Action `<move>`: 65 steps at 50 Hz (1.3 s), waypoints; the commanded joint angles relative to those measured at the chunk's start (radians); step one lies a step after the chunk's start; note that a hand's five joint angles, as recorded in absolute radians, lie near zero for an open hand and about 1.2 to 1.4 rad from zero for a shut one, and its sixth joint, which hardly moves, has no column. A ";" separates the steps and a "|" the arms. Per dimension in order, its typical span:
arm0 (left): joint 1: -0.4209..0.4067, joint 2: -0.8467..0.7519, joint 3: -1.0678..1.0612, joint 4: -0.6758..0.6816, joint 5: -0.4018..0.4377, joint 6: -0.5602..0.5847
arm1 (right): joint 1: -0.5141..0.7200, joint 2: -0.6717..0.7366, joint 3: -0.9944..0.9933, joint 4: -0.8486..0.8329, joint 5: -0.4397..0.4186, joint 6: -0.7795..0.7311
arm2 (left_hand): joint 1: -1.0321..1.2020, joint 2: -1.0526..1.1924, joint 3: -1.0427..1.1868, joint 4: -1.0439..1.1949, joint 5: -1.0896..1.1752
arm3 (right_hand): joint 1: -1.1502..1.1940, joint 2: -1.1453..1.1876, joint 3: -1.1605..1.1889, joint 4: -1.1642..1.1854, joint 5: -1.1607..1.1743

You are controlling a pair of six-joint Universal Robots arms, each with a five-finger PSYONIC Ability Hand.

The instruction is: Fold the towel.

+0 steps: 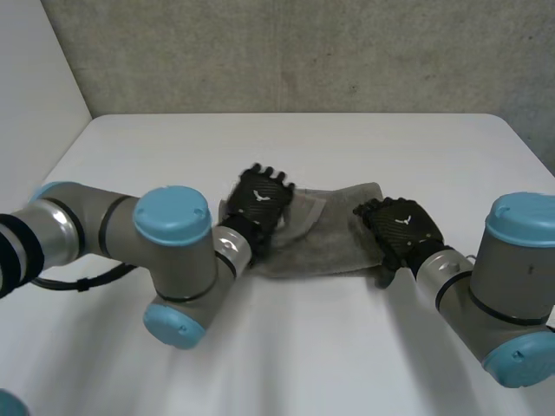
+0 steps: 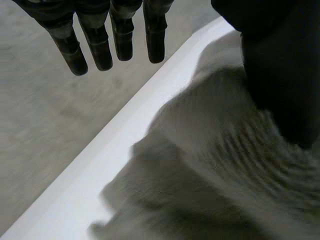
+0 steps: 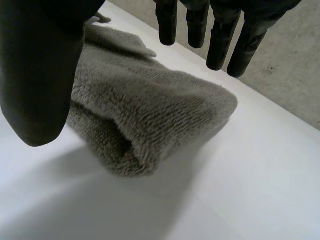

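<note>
**Item:** towel (image 1: 328, 236), grey, looped pile. It is lying rumpled near the middle of the white worktop (image 1: 286, 347), between the two hands. Its right end is showing a doubled-over, rounded fold.

**Handling (judged):** It is looking light, soft and limp, not fragile. It is likely to sag and bunch when lifted. The pile should be giving the fingers fair grip.

**Where to hold (judged):** Pinching at the end corners or along an end edge, catching both layers together, is looking better than grabbing the middle.

**Left hand** (image 1: 260, 198)**:** It is hovering over the towel's left end with fingers (image 2: 100, 47) straight, grasping nothing.

**Right hand** (image 1: 403, 227)**:** It is hanging over the towel's right end with fingers (image 3: 220, 45) straight and thumb apart, released.
</note>
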 commanded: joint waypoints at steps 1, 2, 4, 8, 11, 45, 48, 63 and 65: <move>0.087 0.033 -0.017 0.004 -0.113 0.008 | 0.001 0.033 -0.001 -0.007 0.001 -0.010 | -0.021 -0.018 -0.021 -0.030 0.002 | -0.049 -0.060 -0.061 -0.077 -0.056; 0.088 0.033 -0.017 0.004 -0.113 0.008 | 0.001 0.033 -0.001 -0.007 0.001 -0.010 | -0.021 -0.018 -0.021 -0.030 0.002 | -0.049 -0.060 -0.061 -0.077 -0.056; 0.126 0.031 -0.031 0.004 -0.142 0.008 | 0.001 0.040 0.001 -0.013 0.001 -0.012 | -0.021 -0.018 -0.021 -0.030 0.002 | -0.049 -0.060 -0.061 -0.077 -0.056; 0.158 0.025 -0.056 0.001 -0.147 0.005 | 0.001 0.047 0.004 -0.029 0.001 -0.012 | -0.021 -0.018 -0.021 -0.030 0.002 | -0.048 -0.058 -0.059 -0.075 -0.054; 0.164 0.024 -0.092 0.004 -0.143 0.002 | 0.001 0.048 0.007 -0.052 0.005 -0.016 | -0.021 -0.018 -0.021 -0.030 0.002 | -0.012 -0.023 -0.024 -0.040 -0.019; 0.150 0.255 -0.211 0.006 -0.136 -0.070 | -0.005 0.079 0.025 -0.098 0.056 -0.013 | -0.039 -0.035 -0.038 -0.047 -0.015 | 1.040 1.030 1.029 1.013 1.034; 0.163 0.266 -0.211 0.006 -0.136 -0.070 | -0.010 0.065 0.030 -0.096 0.056 -0.013 | -0.039 -0.035 -0.038 -0.047 -0.015 | 1.172 1.162 1.161 1.145 1.166; 0.181 0.327 -0.244 0.004 -0.136 -0.071 | -0.010 0.021 0.059 -0.081 0.044 -0.021 | -0.042 -0.038 -0.041 -0.050 -0.018 | 1.173 1.162 1.161 1.145 1.166; 0.183 0.338 -0.257 0.004 -0.136 -0.071 | -0.010 0.016 0.065 -0.079 0.041 -0.028 | -0.042 -0.038 -0.041 -0.050 -0.018 | 1.173 1.162 1.161 1.145 1.166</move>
